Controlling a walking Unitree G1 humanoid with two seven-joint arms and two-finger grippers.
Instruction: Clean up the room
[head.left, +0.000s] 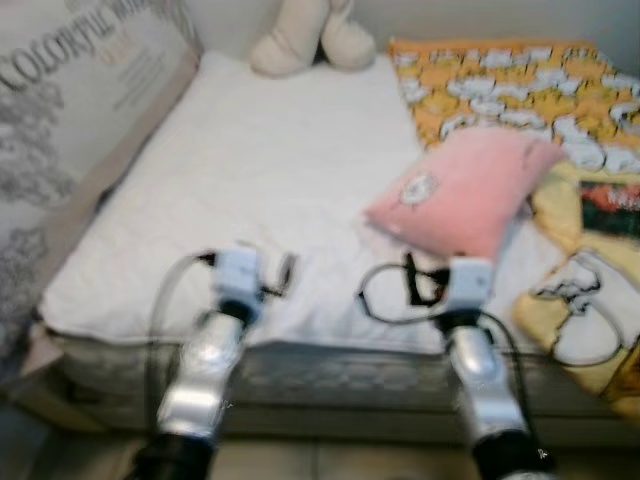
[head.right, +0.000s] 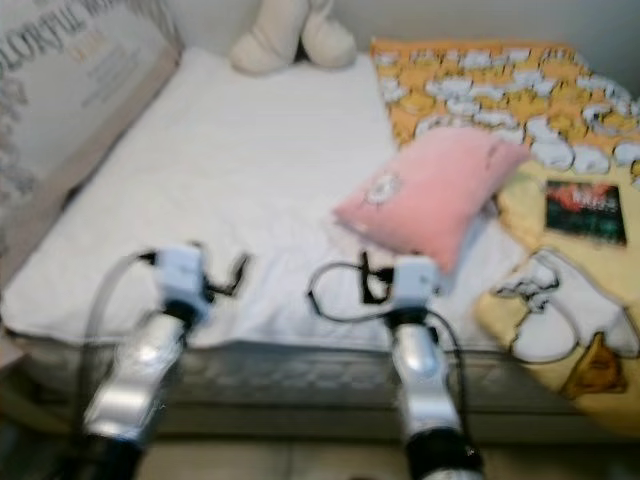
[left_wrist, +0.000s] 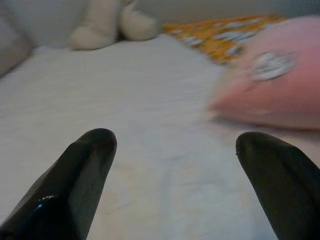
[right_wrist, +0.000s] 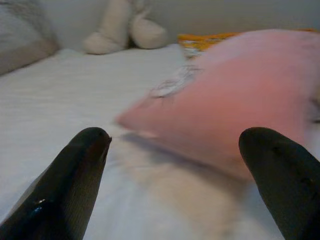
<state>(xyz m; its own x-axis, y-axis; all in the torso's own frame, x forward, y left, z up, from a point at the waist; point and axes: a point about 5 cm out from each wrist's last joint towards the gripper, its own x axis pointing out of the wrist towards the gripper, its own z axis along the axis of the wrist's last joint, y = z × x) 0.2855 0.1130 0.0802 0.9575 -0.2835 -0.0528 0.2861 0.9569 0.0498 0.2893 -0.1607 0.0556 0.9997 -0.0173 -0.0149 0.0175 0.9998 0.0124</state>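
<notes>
Both grippers hover over the near edge of the bed, fingers spread, holding nothing.
We see the left gripper (left_wrist: 175, 185) above bare white mattress (head.left: 260, 170) and the right gripper (right_wrist: 172, 185) just short of the pink pillow (head.left: 460, 195); a cream plush toy (head.left: 310, 35) sits at the far end, beside a yellow patterned blanket (head.left: 510, 85).

A white mattress (head.left: 250, 190) spans my field of view; below its near edge I see the grey bed base (head.left: 330, 385). To my left a printed panel (head.left: 70, 110) with lettering leans along the bed's side. Pale floor (head.right: 300, 462) lies nearest me.
</notes>
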